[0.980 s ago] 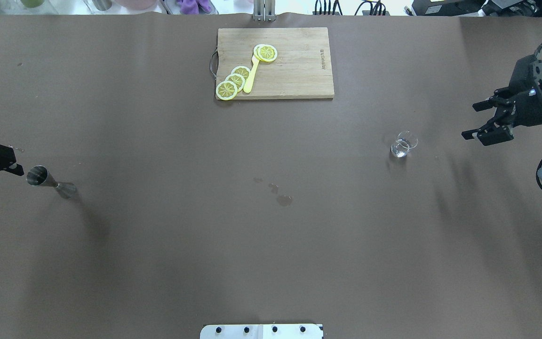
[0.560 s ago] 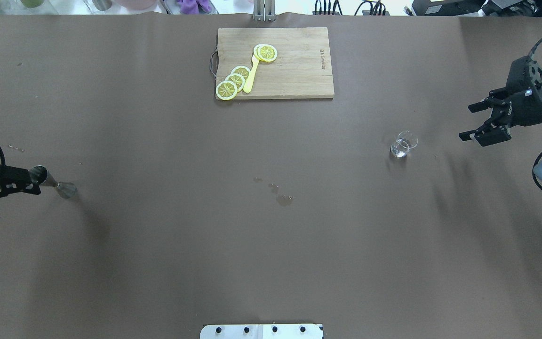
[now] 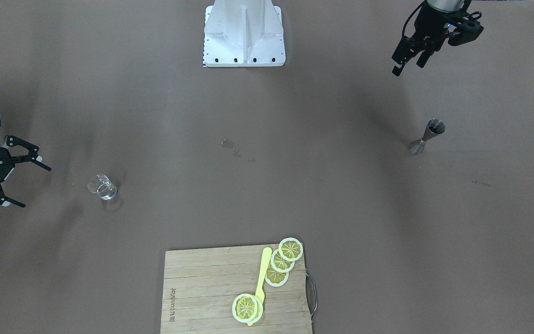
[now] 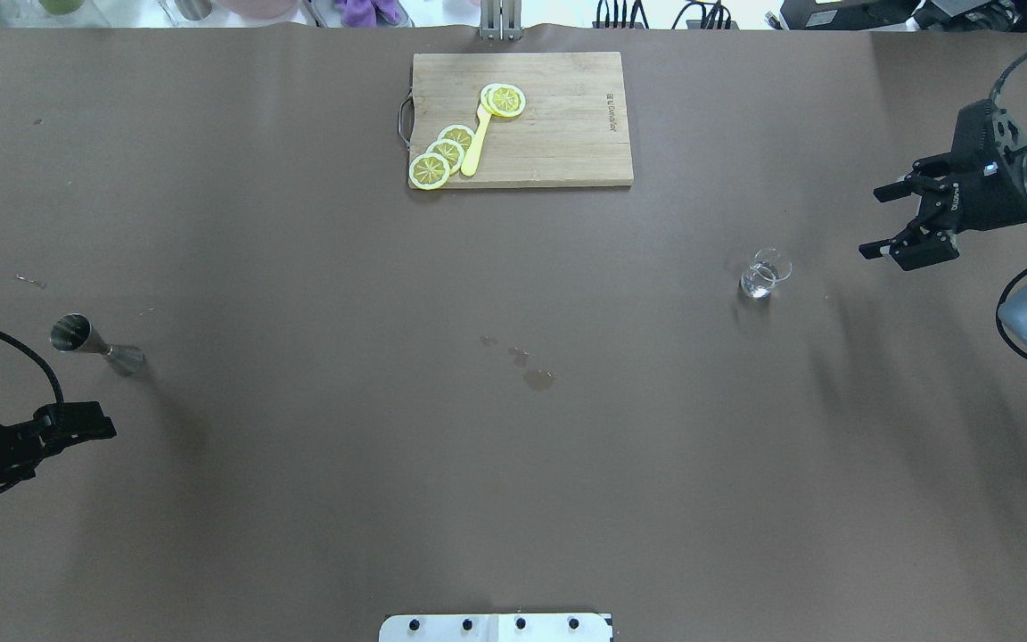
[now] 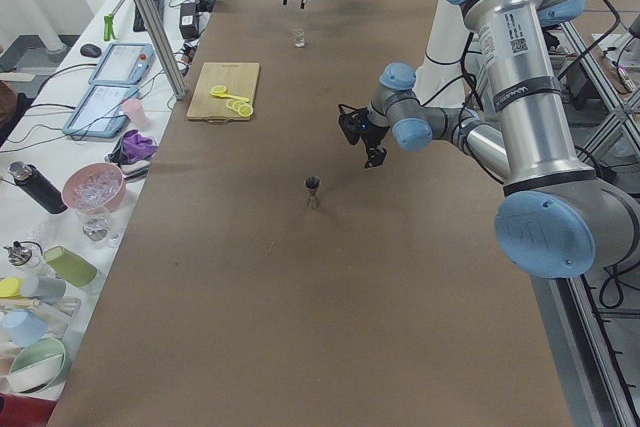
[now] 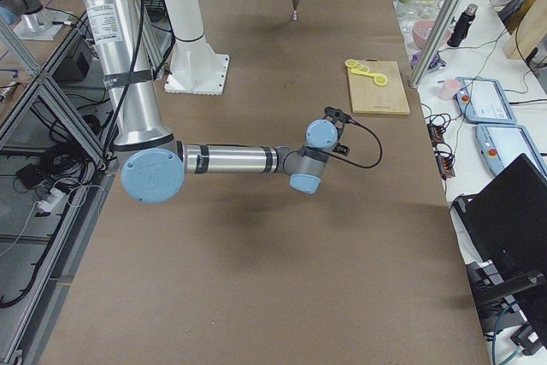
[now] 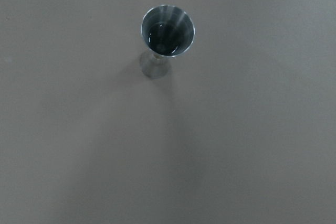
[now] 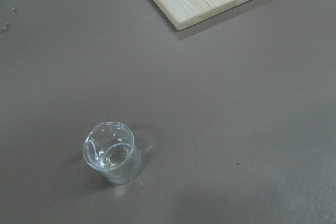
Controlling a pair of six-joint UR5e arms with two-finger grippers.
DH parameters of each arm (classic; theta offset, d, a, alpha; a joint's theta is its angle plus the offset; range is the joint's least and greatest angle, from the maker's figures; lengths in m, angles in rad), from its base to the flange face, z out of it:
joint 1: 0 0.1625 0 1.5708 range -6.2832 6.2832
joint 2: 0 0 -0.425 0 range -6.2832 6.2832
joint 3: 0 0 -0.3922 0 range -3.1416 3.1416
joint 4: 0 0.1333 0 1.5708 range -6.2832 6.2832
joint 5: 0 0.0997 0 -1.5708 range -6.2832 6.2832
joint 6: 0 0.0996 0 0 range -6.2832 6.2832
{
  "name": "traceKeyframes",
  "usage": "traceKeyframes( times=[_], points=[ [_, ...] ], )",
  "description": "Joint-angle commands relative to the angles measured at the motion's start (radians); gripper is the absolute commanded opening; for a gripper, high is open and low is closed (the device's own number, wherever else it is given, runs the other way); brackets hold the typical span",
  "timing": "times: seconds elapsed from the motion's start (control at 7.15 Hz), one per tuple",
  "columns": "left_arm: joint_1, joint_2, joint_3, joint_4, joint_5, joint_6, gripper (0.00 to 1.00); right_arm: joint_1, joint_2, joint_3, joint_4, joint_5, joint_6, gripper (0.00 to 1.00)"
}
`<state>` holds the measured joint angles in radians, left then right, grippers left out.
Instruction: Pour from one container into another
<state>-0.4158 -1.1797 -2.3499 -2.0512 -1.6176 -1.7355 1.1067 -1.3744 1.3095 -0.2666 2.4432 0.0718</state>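
ok quick update from the remote seat: the left end effector (image 3: pixel 408 64) has just backed off the small double-cone steel jigger (image 4: pixel 90 343). A second ago it was right beside the jigger's cup, a moment later it was over the rim, and now it sits on the robot's side of the jigger, clear of it, carrying nothing. The fingers look apart to me in the front camera; the overhead shows them edge-on, so that's my only decent look. Its wrist cam looks down into the jigger, which stands upright on the brown desk (image 4: pixel 299 490). The inside is dark and I can't tell if that's liquid or just shadow

Taking the pale wooden cutting board (image 4: pixel 558 143) as my reference: the jigger is well away from the board, off toward the robot's left and nearer the robot. The little clear glass beaker with a pour lip (image 4: pixel 763 275) is off the board's other side, toward the robot's right, and closer to the board than the jigger is. The right end effector (image 4: pixel 875 223) has drifted slightly away from the robot. It's spread wide, beyond the beaker as seen from the board, and not touching it

My read: nothing is gripped yet, so the pour hasn't started. The left pass looks like a re-line, not a grab. The two containers are well apart, so one has to be carried over. There are also damp spots (image 4: pixel 536 379) on the desk, nearer the robot than the board
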Motion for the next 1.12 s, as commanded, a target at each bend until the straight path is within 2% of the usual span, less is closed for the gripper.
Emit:
traceKeyframes(
  times=[0.0,0.42,0.56,0.7,0.84,0.98],
  points=[
    [0.15,0.02,-0.003,0.051,0.296,-0.016,0.98,-0.002,-0.026,0.042,0.085,0.057,-0.01,1.0],
    [0.265,0.017,0.13,0.086,0.678,-0.021,0.98,-0.031,-0.026,0.039,0.086,0.073,0.038,1.0],
    [0.268,0.0,0.165,0.076,0.705,-0.022,0.98,-0.033,-0.017,0.03,0.089,0.071,0.066,0.97],
    [0.27,-0.033,0.197,0.012,0.731,-0.047,0.98,-0.033,-0.026,0.025,0.099,0.071,0.066,0.94],
    [0.282,-0.06,0.248,-0.051,0.818,-0.053,0.98,-0.034,-0.044,0.028,0.118,0.048,0.059,0.95],
    [0.296,-0.073,0.273,-0.055,0.902,-0.053,0.98,-0.06,-0.048,0.034,0.118,0.002,0.056,0.94]
  ],
)
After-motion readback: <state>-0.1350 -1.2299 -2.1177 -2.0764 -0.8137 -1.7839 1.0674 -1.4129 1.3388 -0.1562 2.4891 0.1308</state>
